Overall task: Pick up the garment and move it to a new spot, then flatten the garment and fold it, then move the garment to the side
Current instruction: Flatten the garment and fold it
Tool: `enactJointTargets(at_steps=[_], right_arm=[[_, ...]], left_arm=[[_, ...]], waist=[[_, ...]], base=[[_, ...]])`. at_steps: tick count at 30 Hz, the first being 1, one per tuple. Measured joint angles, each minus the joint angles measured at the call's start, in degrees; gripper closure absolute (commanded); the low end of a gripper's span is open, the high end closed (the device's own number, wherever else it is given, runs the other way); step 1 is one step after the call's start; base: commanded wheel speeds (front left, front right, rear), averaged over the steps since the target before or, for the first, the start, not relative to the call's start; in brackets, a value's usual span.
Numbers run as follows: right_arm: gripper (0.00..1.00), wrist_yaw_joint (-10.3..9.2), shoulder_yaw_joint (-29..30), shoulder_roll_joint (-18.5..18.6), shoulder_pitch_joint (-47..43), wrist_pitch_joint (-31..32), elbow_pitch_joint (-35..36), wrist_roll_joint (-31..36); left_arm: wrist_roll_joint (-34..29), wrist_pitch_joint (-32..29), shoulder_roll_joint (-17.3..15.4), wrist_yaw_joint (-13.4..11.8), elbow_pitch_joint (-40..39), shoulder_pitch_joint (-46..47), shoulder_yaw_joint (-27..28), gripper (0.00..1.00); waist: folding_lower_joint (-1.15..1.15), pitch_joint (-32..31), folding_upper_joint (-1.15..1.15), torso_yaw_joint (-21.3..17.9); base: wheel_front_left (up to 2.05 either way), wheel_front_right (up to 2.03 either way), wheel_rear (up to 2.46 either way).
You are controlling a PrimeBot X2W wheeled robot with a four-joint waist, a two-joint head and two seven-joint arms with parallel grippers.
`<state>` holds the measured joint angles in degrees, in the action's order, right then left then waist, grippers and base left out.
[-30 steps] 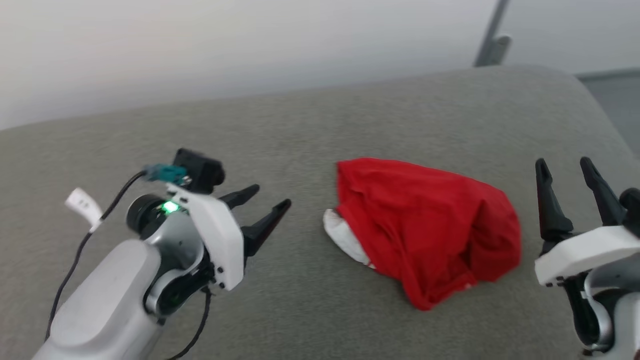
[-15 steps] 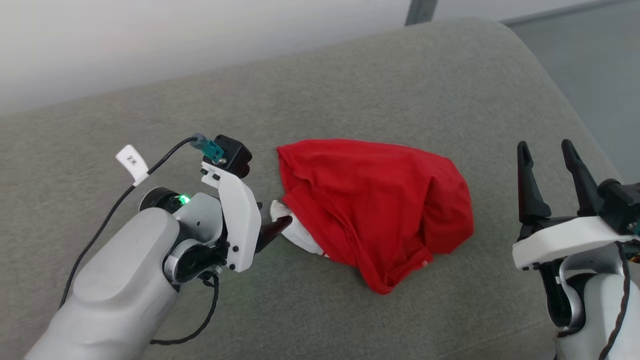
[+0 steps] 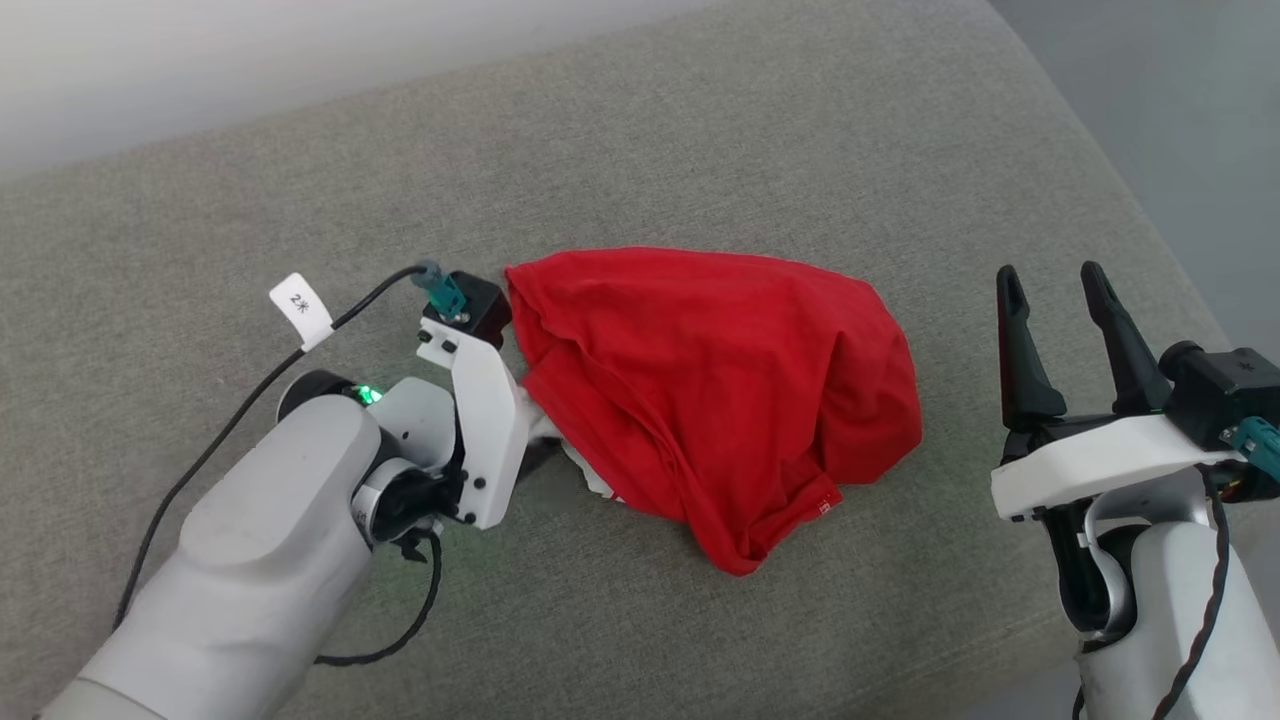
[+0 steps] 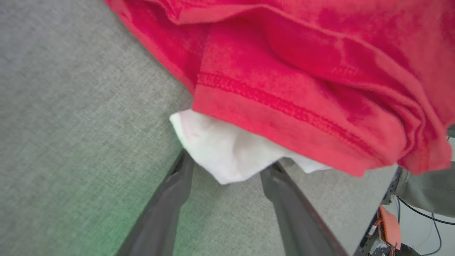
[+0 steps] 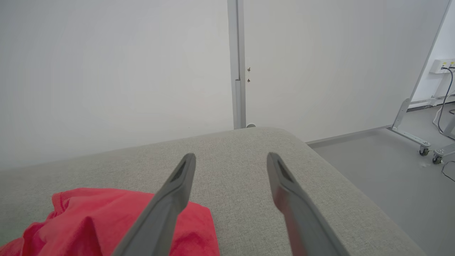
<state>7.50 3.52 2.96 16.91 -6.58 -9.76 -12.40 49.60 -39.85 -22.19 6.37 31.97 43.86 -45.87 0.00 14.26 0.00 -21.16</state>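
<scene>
— Starting with the biggest thing, what carries it all?

— A grey cloth-covered table point(image 3: 700, 150), wide and rounded at its far right corner. A pale wall point(image 5: 106, 71) stands behind its far edge, and grey floor point(image 5: 373, 160) lies off to the right.

— And the garment?

— The garment point(image 3: 720, 370) lies crumpled in a red heap near the middle of the table, a little right of centre. Its hem folds over on the left. A white sleeve point(image 4: 220, 149) pokes out from under that red edge on the near left side.

— Where are the arms?

— The left arm comes in from the near left. The left pincer point(image 4: 229, 161) sits low over the table, right at the heap's left edge. Its two dark fingers are spread apart, released, and the tip of the white sleeve lies between their ends. I cannot tell whether either finger touches the cloth.

— The other one?

— The right pincer point(image 3: 1048, 275) hovers at the right of the table with its fingers pointing toward the far side. They are parted and grasp nothing, and they are clear of the red cloth.

— Anything small?

— A black cable point(image 3: 370, 292) runs to the left wrist with a white paper tag point(image 3: 301, 308) on it. A green light point(image 3: 367, 394) glows on that wrist.
</scene>
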Motion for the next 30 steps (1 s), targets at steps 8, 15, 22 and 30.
enactJointTargets(at_steps=[8, 15, 22, 30], right_arm=[[0.00, 0.00, 1.0, 0.0, 0.1, -0.7, -1.1, 0.4], [0.00, 0.00, 2.5, 0.0, -0.3, -0.1, -0.6, 1.5], [0.00, 0.00, 4.3, 0.0, -2.0, 1.1, 0.3, 2.4], [0.00, 0.00, 4.2, 0.0, -2.0, 2.6, 1.8, 3.0]], left_arm=[[2.8, 2.9, 0.7, 0.7, 0.9, 1.3, -0.2, 1.00], [4.5, 4.6, -2.2, 0.9, -1.2, 1.7, 0.5, 1.00], [8.1, 4.6, -2.5, 0.9, -3.0, 1.3, 2.3, 0.15], [9.5, 0.2, 0.4, 0.9, -6.5, 2.1, -0.3, 0.00]], waist=[[0.00, -0.2, 0.00, 2.1], [0.00, -1.5, 0.00, 5.2], [0.00, -3.4, 0.00, 8.7], [0.00, -4.8, 0.00, 9.4]], base=[[0.00, 0.00, 0.00], [0.00, 0.00, 0.00], [0.00, 0.00, 0.00], [0.00, 0.00, 0.00]])
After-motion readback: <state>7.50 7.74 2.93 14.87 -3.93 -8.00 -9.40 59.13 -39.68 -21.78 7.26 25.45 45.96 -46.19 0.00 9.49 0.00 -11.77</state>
